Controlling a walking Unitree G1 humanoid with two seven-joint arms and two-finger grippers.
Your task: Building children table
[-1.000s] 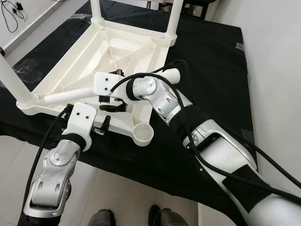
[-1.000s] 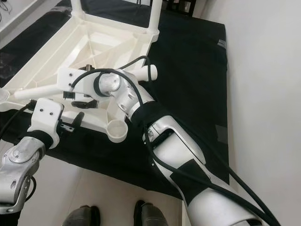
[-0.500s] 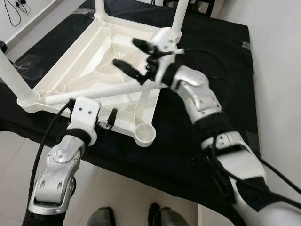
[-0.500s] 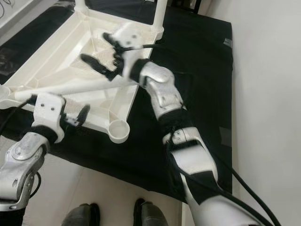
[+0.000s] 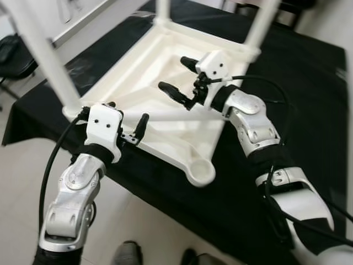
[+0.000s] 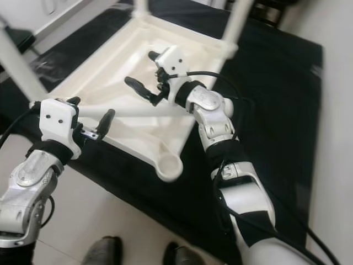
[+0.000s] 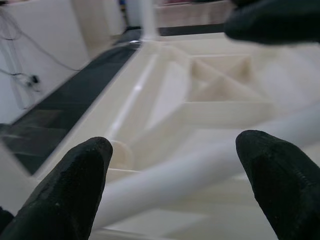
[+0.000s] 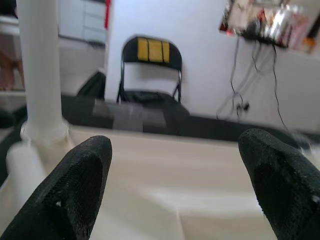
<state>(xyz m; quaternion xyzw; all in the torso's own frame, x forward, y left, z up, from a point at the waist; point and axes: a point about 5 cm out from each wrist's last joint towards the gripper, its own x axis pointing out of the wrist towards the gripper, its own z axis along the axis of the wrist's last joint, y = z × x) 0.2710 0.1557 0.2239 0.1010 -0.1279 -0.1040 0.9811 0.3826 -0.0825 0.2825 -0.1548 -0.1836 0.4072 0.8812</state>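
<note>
The white plastic children's table [image 5: 135, 69] lies upside down on a black-covered surface. Legs stand in three corners, the nearest of them [image 5: 47, 61] at the left. The near right corner socket [image 5: 202, 172] is empty. A loose white leg [image 5: 176, 115] lies across the underside. My left gripper [image 5: 124, 116] is open at the table's near edge, and the loose leg [image 7: 200, 170] lies beyond its fingertips [image 7: 75, 190]. My right gripper [image 5: 180, 77] hovers open over the middle of the underside, above the loose leg, with nothing in it.
The black cloth [image 5: 276, 83] runs on to the right and behind the table. A black and yellow folding chair [image 8: 150, 70] stands by the far wall. My feet [image 5: 127, 254] are on the tiled floor in front. A dark chair [image 5: 11, 49] is at the far left.
My right gripper left the loose leg, opened, and rose toward the middle of the table. The leg now rests on the underside. The camera has shifted; the left gripper stays at the near edge.
</note>
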